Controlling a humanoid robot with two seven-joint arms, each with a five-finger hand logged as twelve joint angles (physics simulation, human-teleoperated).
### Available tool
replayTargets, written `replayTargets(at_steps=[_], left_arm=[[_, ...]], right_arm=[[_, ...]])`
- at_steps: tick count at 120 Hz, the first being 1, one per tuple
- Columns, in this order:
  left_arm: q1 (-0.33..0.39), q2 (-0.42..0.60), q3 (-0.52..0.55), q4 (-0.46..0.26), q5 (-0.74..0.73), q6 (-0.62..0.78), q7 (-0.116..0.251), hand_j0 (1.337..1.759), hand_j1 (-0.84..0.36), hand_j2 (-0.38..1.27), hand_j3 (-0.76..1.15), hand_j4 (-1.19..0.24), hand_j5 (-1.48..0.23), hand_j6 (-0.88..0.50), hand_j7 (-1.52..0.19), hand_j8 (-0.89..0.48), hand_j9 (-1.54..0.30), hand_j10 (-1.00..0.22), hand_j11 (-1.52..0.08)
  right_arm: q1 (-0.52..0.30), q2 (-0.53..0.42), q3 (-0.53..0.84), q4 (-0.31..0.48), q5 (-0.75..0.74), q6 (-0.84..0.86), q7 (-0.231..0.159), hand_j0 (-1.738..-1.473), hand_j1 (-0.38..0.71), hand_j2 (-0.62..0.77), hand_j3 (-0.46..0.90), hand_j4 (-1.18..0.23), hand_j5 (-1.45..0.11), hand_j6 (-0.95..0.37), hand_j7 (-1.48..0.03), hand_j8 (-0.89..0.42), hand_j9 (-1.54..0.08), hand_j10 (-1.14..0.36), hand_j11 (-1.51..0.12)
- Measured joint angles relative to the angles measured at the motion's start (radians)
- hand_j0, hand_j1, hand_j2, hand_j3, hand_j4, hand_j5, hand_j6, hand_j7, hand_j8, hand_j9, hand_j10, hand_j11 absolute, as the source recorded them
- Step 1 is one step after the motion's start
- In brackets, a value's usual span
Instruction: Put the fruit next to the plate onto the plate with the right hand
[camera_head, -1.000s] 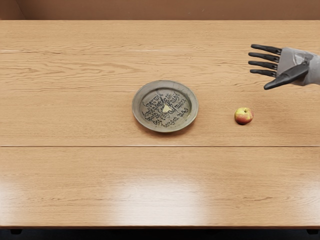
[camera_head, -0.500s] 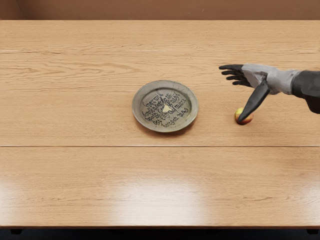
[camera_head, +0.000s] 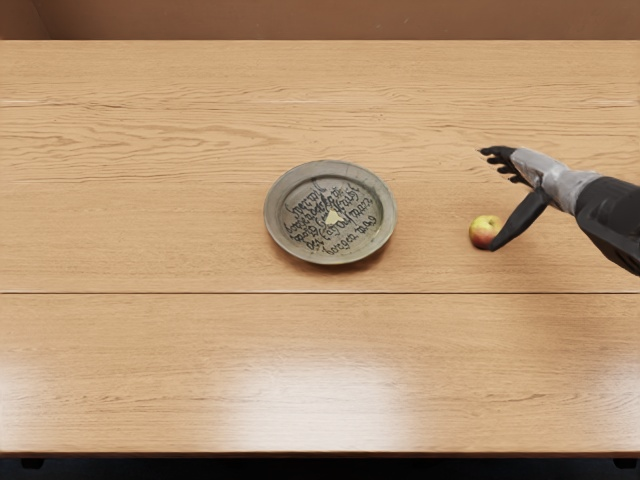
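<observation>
A small red-and-yellow apple (camera_head: 485, 230) lies on the wooden table, to the right of a round grey plate (camera_head: 330, 212) with dark lettering on it. My right hand (camera_head: 518, 192) reaches in from the right edge and hovers just right of the apple. Its fingers (camera_head: 498, 155) are spread behind the fruit, and its thumb (camera_head: 517, 224) points down beside the apple's right side. The hand is open and holds nothing. The left arm is out of view.
The table (camera_head: 200, 350) is wide light wood, with a seam running across below the plate. A brown wall runs along the far edge.
My right hand has swung in from the upper right, passed over the apple, and now sits lower and slightly back to the right of it. The apple and plate have not moved.
</observation>
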Motion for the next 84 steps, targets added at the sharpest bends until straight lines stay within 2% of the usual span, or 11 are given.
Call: replayTargets(at_steps=[56,84], left_arm=[[0.0,0.0,0.0,0.0,0.0,0.0,0.0,1.658,0.07,0.05,0.0,-0.23,-0.3,-0.23,-0.3,-0.23,-0.3,-0.23,-0.3],[0.0,0.0,0.0,0.0,0.0,0.0,0.0,1.658,0.07,0.05,0.0,-0.23,-0.3,-0.23,-0.3,-0.23,-0.3,-0.23,-0.3]], right_arm=[[0.002,0.078,-0.133,0.016,-0.106,-0.223,-0.066,-1.658,0.0,-0.05,0.0,-0.29,-0.38,-0.3,-0.38,-0.3,-0.38,-0.29,-0.38],[0.001,0.1,-0.193,0.015,-0.123,-0.325,-0.086,-1.658,0.06,-0.06,0.0,-0.34,-0.44,-0.34,-0.44,-0.34,-0.44,-0.34,-0.44]])
